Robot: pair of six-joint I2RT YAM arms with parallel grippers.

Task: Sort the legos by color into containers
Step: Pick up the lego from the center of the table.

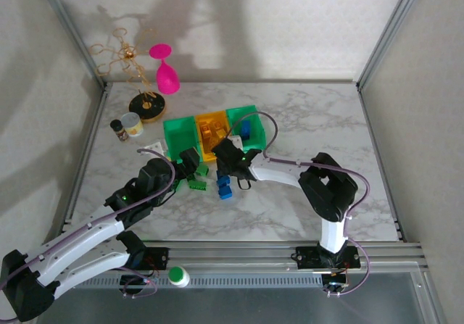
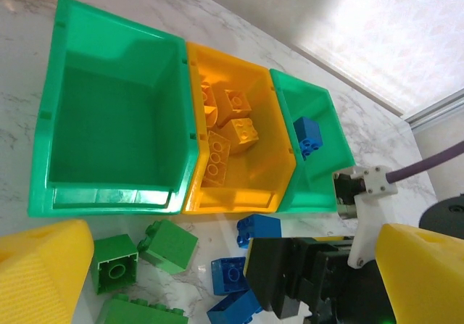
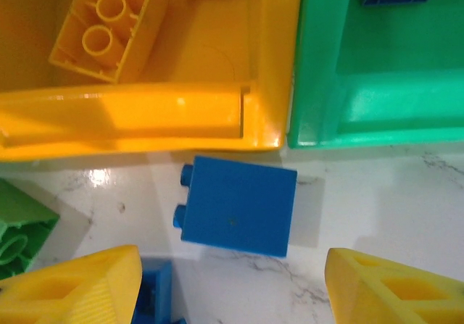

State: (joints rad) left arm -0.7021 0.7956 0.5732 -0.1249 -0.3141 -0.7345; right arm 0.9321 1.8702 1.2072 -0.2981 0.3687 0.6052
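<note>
Green, orange, green across the bench (image 1: 290, 215) in the top view: left green bin (image 1: 180, 132), orange bin (image 1: 214, 114), right green bin (image 1: 243, 110). The left gripper (image 1: 190, 161) and right gripper (image 1: 229, 156) sit just in front, over the loose legos (image 1: 225, 188). Left wrist: fingers wide apart, nothing held. The left bin is bare, yellow bricks (image 2: 235, 132) are in the orange one, a binned blue brick (image 2: 308, 134) is in the right one, and green bricks (image 2: 168, 244) lie loose. Right wrist: fingers apart, with the target blue brick (image 3: 235, 204) just beside the orange wall, ahead between them. It looks like a pre-grasp. The studs face one finger and the wall crowds the other axis, so I'd advance, close stud-to-base and centred, then lift over the rim into the right green bin.
</note>
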